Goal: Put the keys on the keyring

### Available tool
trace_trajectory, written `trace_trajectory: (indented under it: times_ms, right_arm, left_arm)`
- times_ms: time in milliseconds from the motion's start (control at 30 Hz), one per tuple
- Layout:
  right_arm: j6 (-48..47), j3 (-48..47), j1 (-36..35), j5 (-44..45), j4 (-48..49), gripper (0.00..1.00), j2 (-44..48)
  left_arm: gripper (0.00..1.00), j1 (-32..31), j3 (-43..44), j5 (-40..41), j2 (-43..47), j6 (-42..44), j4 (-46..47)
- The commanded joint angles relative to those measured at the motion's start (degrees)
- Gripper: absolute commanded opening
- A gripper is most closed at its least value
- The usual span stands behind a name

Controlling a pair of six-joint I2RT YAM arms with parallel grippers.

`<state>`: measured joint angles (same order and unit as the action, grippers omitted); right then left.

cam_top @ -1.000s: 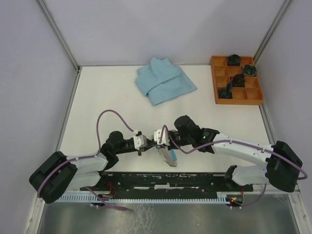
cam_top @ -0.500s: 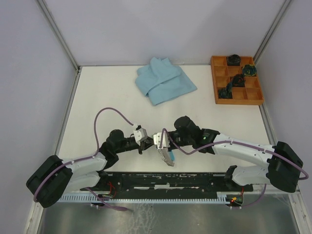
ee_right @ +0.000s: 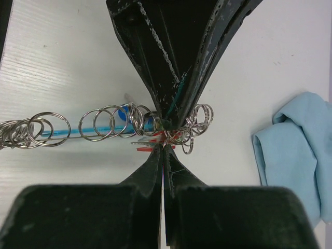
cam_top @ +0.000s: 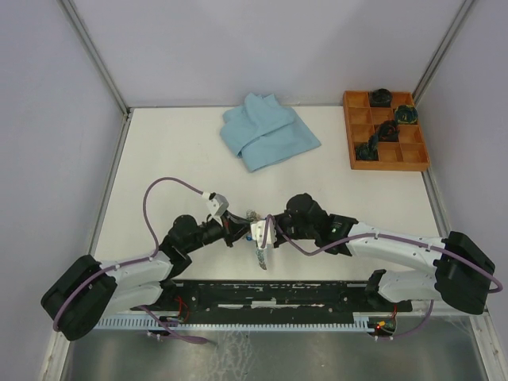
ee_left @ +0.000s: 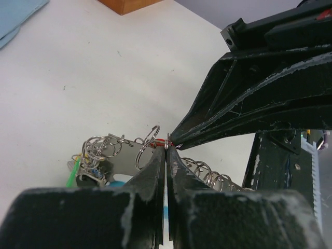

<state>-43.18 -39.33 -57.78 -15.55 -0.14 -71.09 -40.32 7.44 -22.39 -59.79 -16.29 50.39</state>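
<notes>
The left gripper (ee_left: 166, 151) and right gripper (ee_right: 163, 152) are held tip to tip at the near middle of the table (cam_top: 175, 159), each with fingers pressed together, where a red-tagged key (ee_right: 171, 136) is met by the keyring (ee_right: 106, 124). This is judged a threading hold; which piece is pinched cannot be told.

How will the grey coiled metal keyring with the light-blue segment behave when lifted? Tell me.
Probably stiff: the keyring looks like a flat strip with rings along its edges, trailing away from the right gripper. Likely light, being a thin strip with wire rings, but apt to swing and tangle.
</notes>
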Motion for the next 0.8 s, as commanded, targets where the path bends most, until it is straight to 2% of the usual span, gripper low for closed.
trace_trajectory:
  times_ms: [0, 100, 200, 400, 600, 767]
  right_arm:
    - [-0.7, 0.7, -0.5, 1.9, 0.6, 0.01, 0.1]
    - [-2.5, -1.0, -0.5, 4.1, -1.8, 0.01, 0.9]
    - [-4.8, -3.6, -0.5, 5.8, -6.1, 0.01, 1.1]
    - [-6.9, -7.2, -0.5, 5.7, -11.6, 0.01, 2.2]
    - [-9.9, -10.6, -0.5, 5.7, -16.5, 0.01, 2.5]
    - [-11.1, -12.8, -0.4, 4.2, -19.4, 0.01, 2.5]
  left_arm:
    - [0.03, 0.1, 0.1, 4.2, -2.5, -7.5, 16.7]
    - [0.04, 0.1, -0.5, 4.5, -3.2, -6.9, 17.1]
    - [0.19, 0.1, -1.1, 4.6, -2.0, -5.0, 15.8]
    - [0.34, 0.1, -0.7, 4.9, 2.4, 0.2, 7.1]
    - [0.4, 0.2, 1.1, 0.4, 5.3, 5.7, 0.6]
    - [0.41, 0.1, 3.6, -6.6, 3.2, 8.3, -1.2]
